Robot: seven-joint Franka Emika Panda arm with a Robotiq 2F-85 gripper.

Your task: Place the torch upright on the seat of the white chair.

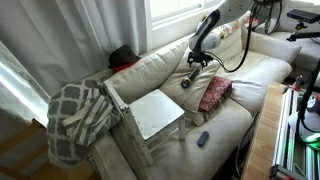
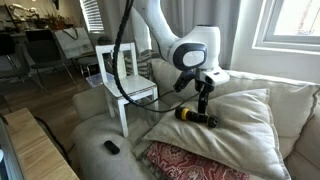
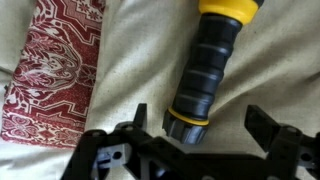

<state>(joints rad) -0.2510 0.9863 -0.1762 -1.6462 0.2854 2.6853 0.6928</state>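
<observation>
The torch [image 3: 205, 70] lies flat on the cream sofa cushion, a black ribbed cylinder with yellow rings. It also shows in both exterior views [image 1: 187, 82] [image 2: 193, 115]. My gripper [image 3: 200, 125] is open just above it, with the torch's end between the two fingers and no finger touching it. The gripper also shows in both exterior views [image 1: 196, 64] [image 2: 203, 93]. The white chair [image 2: 130, 90] stands on the sofa with its flat seat bare [image 1: 155, 112].
A red patterned pillow [image 3: 55, 70] lies beside the torch [image 1: 214, 93]. A small dark oval gadget [image 1: 203, 139] lies on the sofa front [image 2: 111, 147]. A grey-white lattice blanket [image 1: 78, 115] hangs over the armrest. A black cable [image 2: 125, 60] trails from the arm.
</observation>
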